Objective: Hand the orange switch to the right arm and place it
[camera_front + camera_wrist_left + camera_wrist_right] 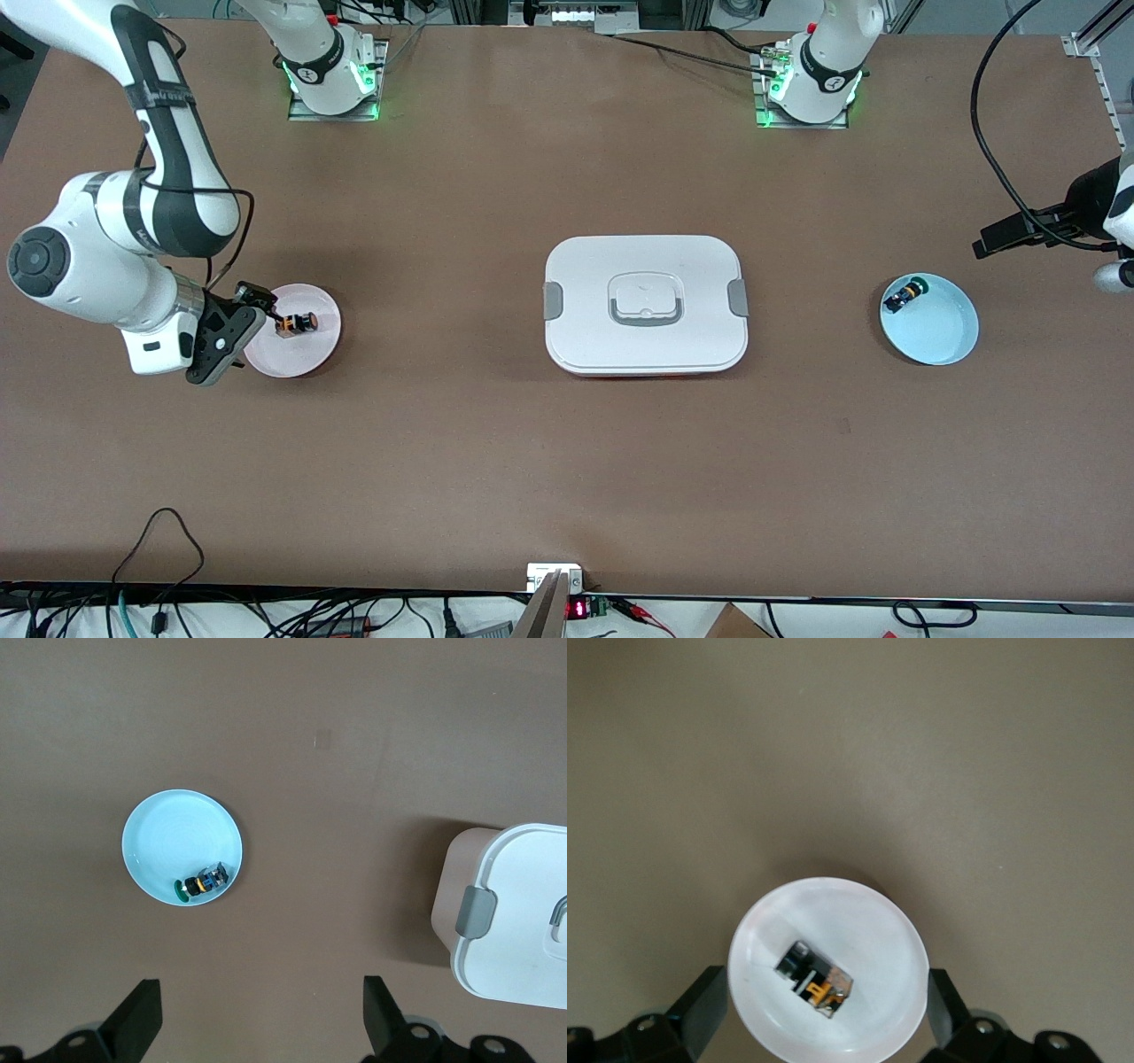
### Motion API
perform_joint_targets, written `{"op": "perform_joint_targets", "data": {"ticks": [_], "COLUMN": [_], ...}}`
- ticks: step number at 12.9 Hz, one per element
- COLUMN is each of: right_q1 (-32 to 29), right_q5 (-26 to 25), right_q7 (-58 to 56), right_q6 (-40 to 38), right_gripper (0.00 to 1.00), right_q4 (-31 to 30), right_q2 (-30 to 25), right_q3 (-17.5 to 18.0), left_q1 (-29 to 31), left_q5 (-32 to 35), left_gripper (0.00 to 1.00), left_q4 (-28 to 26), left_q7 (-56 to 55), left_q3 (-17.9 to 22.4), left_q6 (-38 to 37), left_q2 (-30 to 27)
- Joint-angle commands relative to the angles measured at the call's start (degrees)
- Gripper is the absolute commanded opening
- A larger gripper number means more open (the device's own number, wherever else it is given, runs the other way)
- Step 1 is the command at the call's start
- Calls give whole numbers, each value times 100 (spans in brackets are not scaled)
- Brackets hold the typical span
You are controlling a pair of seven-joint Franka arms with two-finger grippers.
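A: Resting on the pink plate (306, 354) toward the right arm's end: orange switch (295, 324), released. Right gripper (237, 332) spread wide over it.

B: Left gripper (261, 1019) waits, fingers apart, above bare table near the blue plate (943, 341).

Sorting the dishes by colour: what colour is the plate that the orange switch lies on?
Pale pink plate; the front view shows it best.

two arms at the table, two plates on it: one pink plate (306, 354) and one light blue plate (939, 341). one orange switch (295, 323), one green-capped part (905, 295), one to a plate. and one white lidded box (645, 266) between them.
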Motion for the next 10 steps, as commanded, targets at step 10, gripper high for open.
{"op": "perform_joint_targets", "data": {"ticks": [10], "right_q1": [344], "right_q5": [-497], "right_q7": [4050], "right_q6": [-2911], "right_gripper": [100], "right_q4": [2045], "right_q2": [-166], "right_q3": [-45], "left_q1": [-24], "left_q5": [43], "left_gripper": [100], "left_q4": [-42], "left_q7": [-21], "left_q3": [6], "left_q6": [24], "left_q2": [-102]}}
